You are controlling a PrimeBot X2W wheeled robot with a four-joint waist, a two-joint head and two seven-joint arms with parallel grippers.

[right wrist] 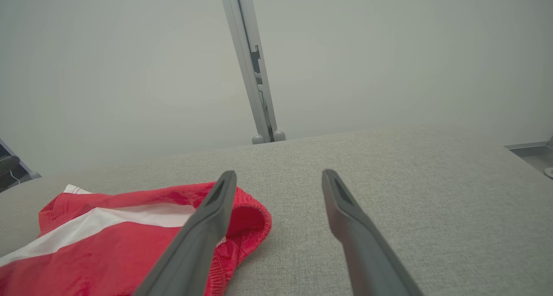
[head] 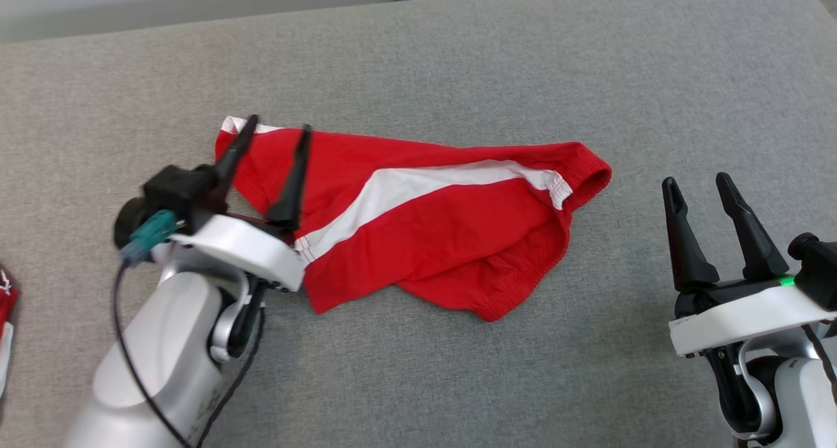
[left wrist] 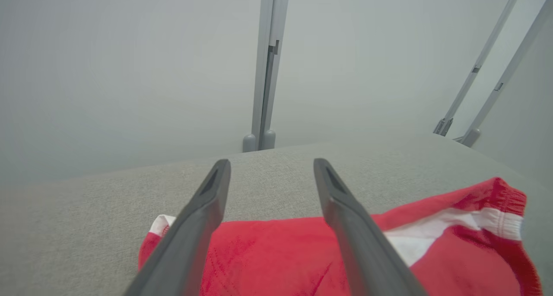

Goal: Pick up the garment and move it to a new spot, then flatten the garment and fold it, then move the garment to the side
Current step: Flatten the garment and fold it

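Near the middle of the grey bench [head: 588, 55], a little toward its left side, the red garment [head: 431, 225] with a white stripe lies loosely spread, between our two arms. Our left gripper [head: 278, 131] hangs over the garment's left end, its fingers spread apart with nothing between them. Our right gripper [head: 698, 183] stands well apart from the cloth toward the bench's right edge, fingers likewise spread above bare fabric.

We judge that the step in hand is taking hold of the garment. To do it well, we would lower the left fingers onto the left hem and pinch both layers. We would also bring the right gripper across to the gathered elastic end, so the cloth lifts level rather than dangling from one corner.

The garment's long axis runs left to right along the bench. Its elastic end points toward the right edge and its white-trimmed corner toward the far left. The side nearest us is bunched and rumpled. A second scrap of red and white cloth [head: 5, 304] shows at the bench's left edge.
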